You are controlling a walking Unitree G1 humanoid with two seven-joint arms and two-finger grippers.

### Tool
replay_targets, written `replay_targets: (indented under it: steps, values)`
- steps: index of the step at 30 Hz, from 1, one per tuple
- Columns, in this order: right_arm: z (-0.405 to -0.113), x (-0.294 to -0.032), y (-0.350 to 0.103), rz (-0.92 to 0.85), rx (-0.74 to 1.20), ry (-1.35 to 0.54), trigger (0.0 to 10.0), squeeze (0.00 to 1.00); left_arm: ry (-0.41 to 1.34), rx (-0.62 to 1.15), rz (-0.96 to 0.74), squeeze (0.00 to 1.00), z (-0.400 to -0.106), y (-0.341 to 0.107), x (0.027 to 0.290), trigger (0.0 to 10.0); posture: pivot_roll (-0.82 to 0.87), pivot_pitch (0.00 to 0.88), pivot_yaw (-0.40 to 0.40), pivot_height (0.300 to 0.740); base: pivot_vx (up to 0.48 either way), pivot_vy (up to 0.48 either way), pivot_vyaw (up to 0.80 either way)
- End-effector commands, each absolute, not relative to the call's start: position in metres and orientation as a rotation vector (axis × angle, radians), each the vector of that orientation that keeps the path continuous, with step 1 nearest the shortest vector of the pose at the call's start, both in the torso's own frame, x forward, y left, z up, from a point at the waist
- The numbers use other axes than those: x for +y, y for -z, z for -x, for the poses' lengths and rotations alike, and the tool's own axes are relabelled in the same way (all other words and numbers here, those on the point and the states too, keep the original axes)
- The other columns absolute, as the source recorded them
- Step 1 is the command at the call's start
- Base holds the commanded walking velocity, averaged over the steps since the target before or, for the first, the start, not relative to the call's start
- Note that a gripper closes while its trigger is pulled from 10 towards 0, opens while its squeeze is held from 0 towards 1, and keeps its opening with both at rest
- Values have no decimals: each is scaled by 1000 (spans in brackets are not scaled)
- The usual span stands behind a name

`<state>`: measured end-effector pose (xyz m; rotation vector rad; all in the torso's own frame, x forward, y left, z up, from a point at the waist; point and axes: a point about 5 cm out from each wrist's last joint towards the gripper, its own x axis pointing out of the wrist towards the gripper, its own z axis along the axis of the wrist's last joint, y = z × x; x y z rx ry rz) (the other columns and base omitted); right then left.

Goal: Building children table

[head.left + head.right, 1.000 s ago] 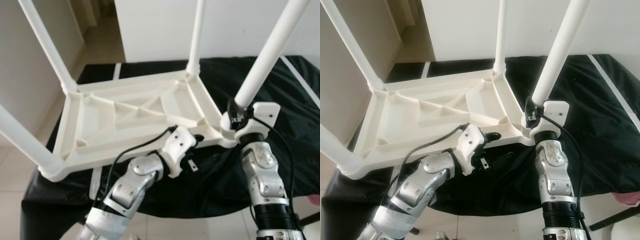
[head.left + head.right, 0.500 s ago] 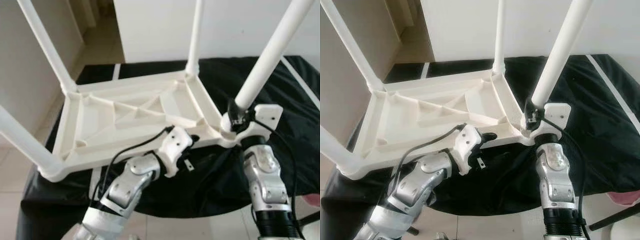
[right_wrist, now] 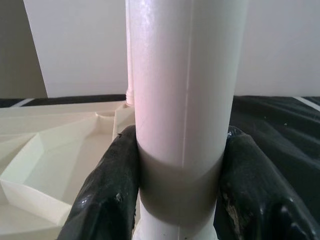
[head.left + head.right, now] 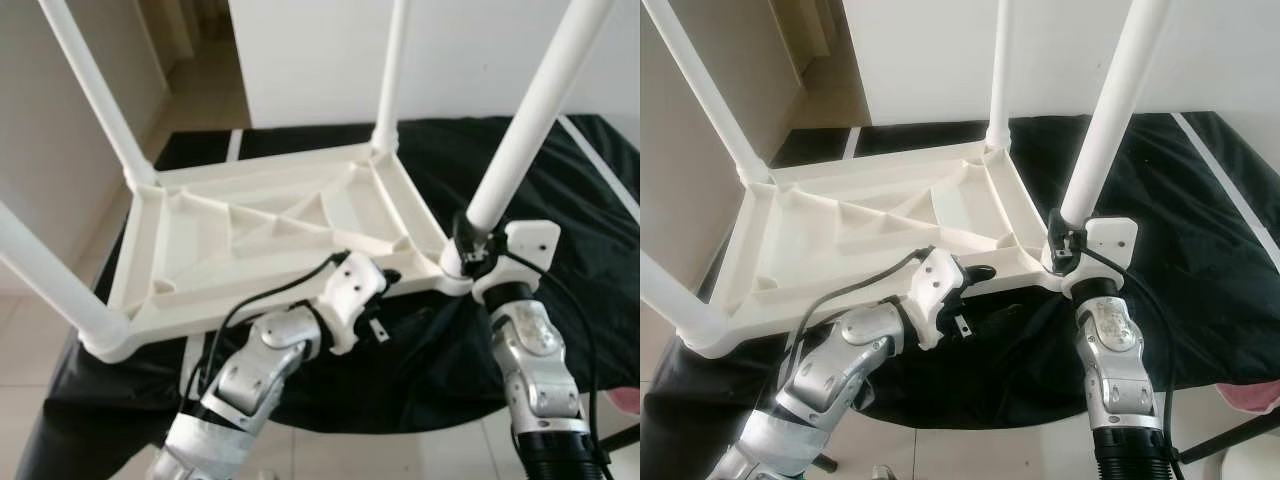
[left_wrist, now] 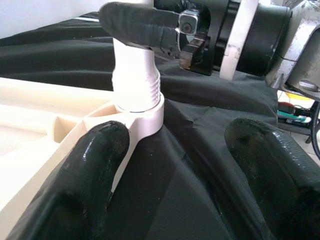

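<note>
So: small white plastic table lies upside down on a black cloth, ribbed underside up, four white legs pointing up. All four legs run out of both eye views, so their upper ends can't be seen.

Right gripper is clamped on the near right leg, just above the corner socket. In the right wrist view both black fingers press flat against opposite sides of the tube, no gap. The joint between leg and socket is cut off at the bottom edge of that view; from the head camera the wrist housing covers most of it. The left wrist view shows a ribbed collar sitting in the socket ring, but how deep it sits can't be made out.

Left gripper is spread wide and holds nothing. It sits at the table's near long edge, close to that same corner. One finger lies against the table's edge rail, the other is over bare cloth, well apart. From the eye views the white wrist block hides most of the fingers.

Near left leg is cut off at the frame's left side. Cloth's near edge hangs over pale floor tiles; what the cloth lies on is hidden. Pink patch at the lower right corner is too cropped to identify.
</note>
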<state>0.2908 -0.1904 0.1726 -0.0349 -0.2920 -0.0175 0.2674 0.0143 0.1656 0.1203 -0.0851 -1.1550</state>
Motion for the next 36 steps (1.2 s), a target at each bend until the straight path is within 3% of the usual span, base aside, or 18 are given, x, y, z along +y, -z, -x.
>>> replay_targets:
  steps: [1,22,36]
  values:
    - [-290,-194,-167,31,-271,33,10000,0,1182,-97,-131,0,-266,-168,14,10000,-71,1,21,740,0,0,0]
    - [-278,-194,-137,87,-188,-61,10000,0,1189,-104,-136,0,-265,-169,14,10000,-72,3,30,740,0,0,0]
    - [-298,-200,-135,19,-54,-29,10000,0,1189,-113,-138,0,-265,-173,13,10000,-63,7,26,740,0,0,0]
